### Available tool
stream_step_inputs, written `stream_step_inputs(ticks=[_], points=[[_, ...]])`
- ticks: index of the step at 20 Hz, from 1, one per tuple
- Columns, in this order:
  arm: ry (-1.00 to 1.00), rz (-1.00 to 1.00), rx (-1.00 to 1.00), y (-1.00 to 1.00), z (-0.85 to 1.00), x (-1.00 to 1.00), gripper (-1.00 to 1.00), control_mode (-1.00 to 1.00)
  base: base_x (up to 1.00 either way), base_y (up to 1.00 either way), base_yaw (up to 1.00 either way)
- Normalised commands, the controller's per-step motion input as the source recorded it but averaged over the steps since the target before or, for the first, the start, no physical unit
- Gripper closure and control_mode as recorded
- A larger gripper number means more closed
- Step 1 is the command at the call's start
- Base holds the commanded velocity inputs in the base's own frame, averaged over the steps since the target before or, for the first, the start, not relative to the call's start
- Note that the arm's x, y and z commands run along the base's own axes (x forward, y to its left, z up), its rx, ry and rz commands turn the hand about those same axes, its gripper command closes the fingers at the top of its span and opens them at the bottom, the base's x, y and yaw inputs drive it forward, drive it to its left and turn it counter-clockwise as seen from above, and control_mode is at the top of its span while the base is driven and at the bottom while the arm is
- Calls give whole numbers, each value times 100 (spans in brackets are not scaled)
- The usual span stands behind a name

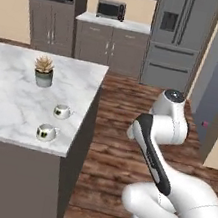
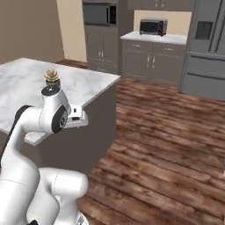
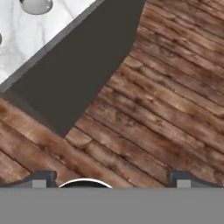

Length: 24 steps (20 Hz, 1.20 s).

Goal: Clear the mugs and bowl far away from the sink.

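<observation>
Two small glossy white mugs stand on the marble island near its right edge, one (image 1: 62, 111) farther back and one (image 1: 46, 132) closer to the front. The hand view looks down at the wooden floor beside the island, with one mug (image 3: 36, 5) at its top left. My gripper (image 3: 111, 180) hangs over the floor, well off the counter and apart from both mugs. Its fingertips (image 3: 41, 179) stand wide apart with nothing between them, so it is open. The bowl and the sink are out of view.
A grey pot with a succulent (image 1: 44, 72) sits farther back on the island top (image 1: 7, 93). The island's dark side panel (image 3: 83, 65) drops to wooden floor (image 1: 117, 133). Cabinets, a microwave (image 1: 111, 9) and a fridge (image 1: 177, 37) line the far wall.
</observation>
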Motion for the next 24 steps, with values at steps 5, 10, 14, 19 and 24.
stream_step_inputs(ticks=[5, 10, 14, 19, 24], points=[[0, 0, 0, 0, 0, 0, -100, 100, -31, 0, -76], [0, 0, 0, 0, 0, 0, -100, 100, -33, -9, -72], [0, 0, 0, 0, 0, 0, -100, 100, -34, -12, -67], [0, 0, 0, 0, 0, 0, -100, 100, -26, -14, -65], [0, 0, 0, 0, 0, 0, -100, 100, 13, -6, -61]])
